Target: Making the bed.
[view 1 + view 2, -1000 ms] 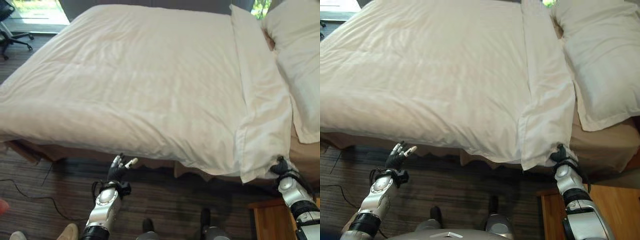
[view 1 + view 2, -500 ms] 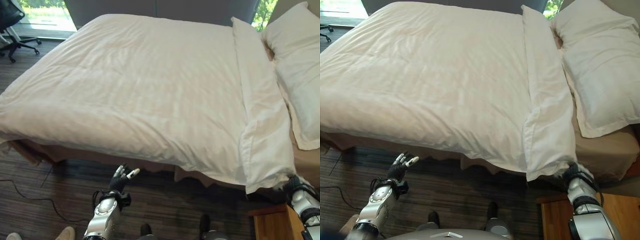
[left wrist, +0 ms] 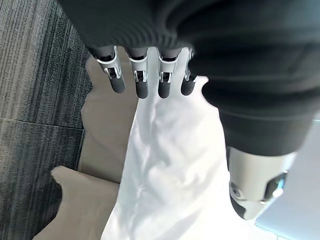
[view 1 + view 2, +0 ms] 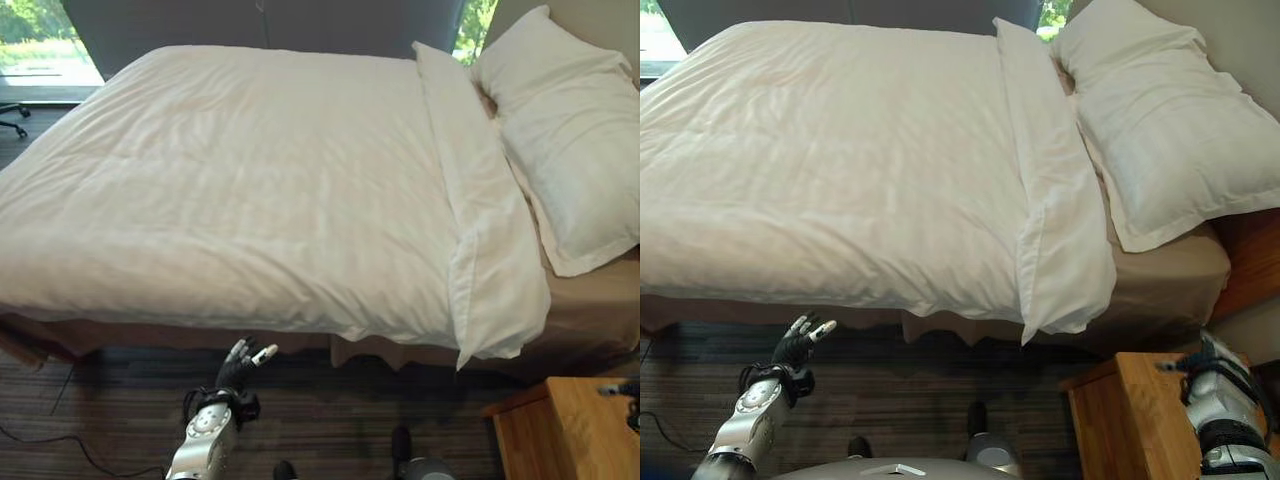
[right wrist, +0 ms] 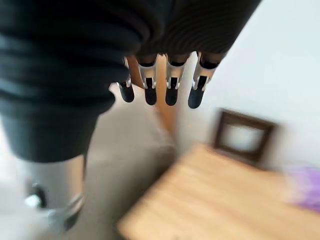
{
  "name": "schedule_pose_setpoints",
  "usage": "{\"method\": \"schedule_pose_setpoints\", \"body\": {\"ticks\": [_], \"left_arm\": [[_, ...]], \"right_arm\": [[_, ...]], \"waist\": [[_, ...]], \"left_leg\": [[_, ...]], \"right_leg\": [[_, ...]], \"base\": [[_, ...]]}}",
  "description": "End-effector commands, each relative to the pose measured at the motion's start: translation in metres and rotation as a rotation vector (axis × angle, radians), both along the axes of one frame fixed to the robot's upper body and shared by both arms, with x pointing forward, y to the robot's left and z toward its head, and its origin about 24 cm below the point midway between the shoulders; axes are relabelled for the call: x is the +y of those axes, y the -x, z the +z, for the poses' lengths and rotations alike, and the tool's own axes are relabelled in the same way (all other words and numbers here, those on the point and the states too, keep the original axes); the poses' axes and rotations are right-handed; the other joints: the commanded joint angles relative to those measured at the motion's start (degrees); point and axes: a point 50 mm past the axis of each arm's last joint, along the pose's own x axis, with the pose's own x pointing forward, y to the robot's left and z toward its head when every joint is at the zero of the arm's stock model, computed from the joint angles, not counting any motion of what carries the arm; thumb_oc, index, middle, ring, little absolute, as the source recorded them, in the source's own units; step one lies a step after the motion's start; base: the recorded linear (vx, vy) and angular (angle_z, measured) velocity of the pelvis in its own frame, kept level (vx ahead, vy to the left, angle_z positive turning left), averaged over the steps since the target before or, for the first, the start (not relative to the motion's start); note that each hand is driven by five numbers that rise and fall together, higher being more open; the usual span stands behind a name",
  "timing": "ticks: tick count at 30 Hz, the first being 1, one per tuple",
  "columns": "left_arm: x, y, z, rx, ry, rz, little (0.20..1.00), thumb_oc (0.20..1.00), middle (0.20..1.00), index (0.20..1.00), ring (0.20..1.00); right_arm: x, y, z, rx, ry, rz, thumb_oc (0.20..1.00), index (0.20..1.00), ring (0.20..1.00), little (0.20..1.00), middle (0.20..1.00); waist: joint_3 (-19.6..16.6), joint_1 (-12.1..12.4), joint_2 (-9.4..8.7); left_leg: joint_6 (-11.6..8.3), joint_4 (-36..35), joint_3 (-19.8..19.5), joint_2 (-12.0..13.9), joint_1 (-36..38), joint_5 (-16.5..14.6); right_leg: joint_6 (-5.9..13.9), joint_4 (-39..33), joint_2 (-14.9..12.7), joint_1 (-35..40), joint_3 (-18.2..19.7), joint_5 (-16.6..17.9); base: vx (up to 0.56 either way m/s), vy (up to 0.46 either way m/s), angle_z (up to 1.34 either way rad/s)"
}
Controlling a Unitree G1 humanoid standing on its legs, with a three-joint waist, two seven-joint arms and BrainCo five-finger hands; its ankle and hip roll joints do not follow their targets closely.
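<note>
A white duvet (image 4: 250, 190) lies spread flat over the bed, its folded top band (image 4: 480, 230) hanging a little over the near edge. A white pillow (image 4: 560, 140) rests at the head end on the tan sheet (image 4: 590, 310). My left hand (image 4: 238, 362) is open below the duvet's near edge, over the floor, holding nothing. In the left wrist view its straight fingers (image 3: 141, 82) point at the duvet's hanging edge (image 3: 170, 175). My right hand (image 4: 1215, 365) hovers open over the wooden nightstand (image 4: 1120, 410), apart from the bedding, its fingers (image 5: 170, 87) straight and empty.
The nightstand (image 4: 560, 430) stands close by the bed's near right corner. Dark striped flooring (image 4: 120, 410) runs along the near side. A tan bed skirt (image 3: 100, 130) hangs under the duvet. An office chair base (image 4: 12, 108) shows at the far left by the window.
My right hand has let go of the folded band's corner and drawn back over the nightstand. The camera has shifted, showing more of the pillow. The left hand stays open below the bed edge.
</note>
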Motion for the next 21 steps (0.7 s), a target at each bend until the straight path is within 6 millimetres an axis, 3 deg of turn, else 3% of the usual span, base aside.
{"method": "schedule_pose_setpoints", "body": {"ticks": [1,6,7,8,10,12,15,16,20,21], "left_arm": [[0.011,-0.031,0.031,-0.163,-0.045,0.026,1.000,1.000,1.000,1.000,1.000],[0.011,-0.031,0.026,-0.144,-0.027,0.031,1.000,1.000,1.000,1.000,1.000],[0.011,-0.031,0.026,-0.144,-0.027,0.031,1.000,1.000,1.000,1.000,1.000],[0.008,-0.028,0.022,-0.134,-0.008,0.029,1.000,1.000,1.000,1.000,1.000],[0.006,-0.027,0.020,-0.130,0.009,0.032,1.000,1.000,1.000,1.000,1.000],[0.005,-0.028,0.020,-0.134,0.016,0.033,1.000,1.000,1.000,1.000,1.000],[0.000,-0.034,0.022,-0.150,0.038,0.038,1.000,1.000,1.000,1.000,1.000],[0.000,-0.035,0.022,-0.153,0.039,0.038,1.000,1.000,1.000,1.000,1.000],[0.001,-0.042,0.023,-0.167,0.058,0.050,1.000,1.000,1.000,1.000,1.000],[0.000,-0.043,0.024,-0.171,0.061,0.051,1.000,1.000,1.000,1.000,1.000]], "right_arm": [[0.039,-0.048,0.032,-0.466,-0.390,0.014,0.200,0.200,0.200,0.200,0.200],[0.077,-0.064,0.039,-0.902,-0.969,-0.080,0.200,0.200,0.200,0.200,0.200],[0.077,-0.064,0.039,-0.902,-0.969,-0.080,0.200,0.200,0.200,0.200,0.200],[0.086,-0.071,0.051,-1.046,-1.112,-0.090,0.200,0.200,0.200,0.200,0.200],[0.095,-0.080,0.060,-1.143,-1.217,-0.104,0.200,0.200,0.200,0.200,0.200],[0.099,-0.085,0.068,-1.191,-1.252,-0.100,0.200,0.200,0.200,0.200,0.200],[0.108,-0.106,0.101,-1.341,-1.352,-0.068,0.200,0.200,0.200,0.200,0.200],[0.108,-0.107,0.102,-1.344,-1.352,-0.067,0.200,0.200,0.200,0.200,0.200],[0.101,-0.136,0.173,-1.519,-1.359,-0.005,0.200,0.200,0.200,0.200,0.200],[0.100,-0.137,0.175,-1.522,-1.358,-0.002,0.200,0.200,0.200,0.200,0.200]], "waist": [[1.77,-0.07,-1.32],[2.05,0.28,-0.05],[1.99,0.28,-0.06],[1.93,0.66,0.68],[2.11,0.99,1.25],[2.40,1.31,1.55],[4.10,2.45,2.98],[4.19,2.44,3.03],[7.66,4.01,6.78],[7.72,4.03,6.93]], "left_leg": [[-3.24,0.63,0.02,2.74,-0.20,-1.80],[-3.36,0.63,-0.05,2.52,-0.19,-1.77],[-3.36,0.63,-0.04,2.52,-0.26,-1.74],[-3.54,0.63,-0.22,2.54,-0.40,-1.62],[-3.75,0.63,-0.51,2.64,-0.59,-1.38],[-3.84,0.63,-0.79,2.64,-0.88,-1.15],[-4.32,0.63,-1.71,2.87,-2.65,-0.11],[-4.33,0.63,-1.76,2.91,-2.78,-0.06],[-4.87,0.63,-2.22,2.75,-6.58,1.75],[-4.89,0.63,-2.18,2.81,-6.73,1.78]], "right_leg": [[2.58,1.00,-3.56,1.48,-0.04,-5.50],[2.49,1.00,-3.84,1.55,-0.31,-5.60],[2.48,1.00,-3.84,1.47,-0.30,-5.58],[2.45,1.00,-3.91,1.54,-0.60,-6.01],[2.40,1.00,-4.01,1.57,-0.91,-6.19],[2.39,1.00,-3.95,1.44,-0.95,-6.28],[2.31,1.00,-3.91,0.02,-0.94,-6.41],[2.28,1.00,-3.88,-0.09,-0.98,-6.37],[2.17,1.00,-3.63,-4.03,-0.75,-5.82],[2.15,1.00,-3.57,-4.20,-0.71,-5.77]], "base": [[0.00,0.000,0.00],[0.01,-0.001,0.00],[0.07,0.003,0.00],[0.05,0.002,0.02],[0.06,-0.007,0.02],[0.02,-0.019,0.03],[-0.03,-0.034,0.11],[-0.10,-0.027,0.06],[-0.06,-0.012,0.09],[-0.03,0.008,0.08]]}}
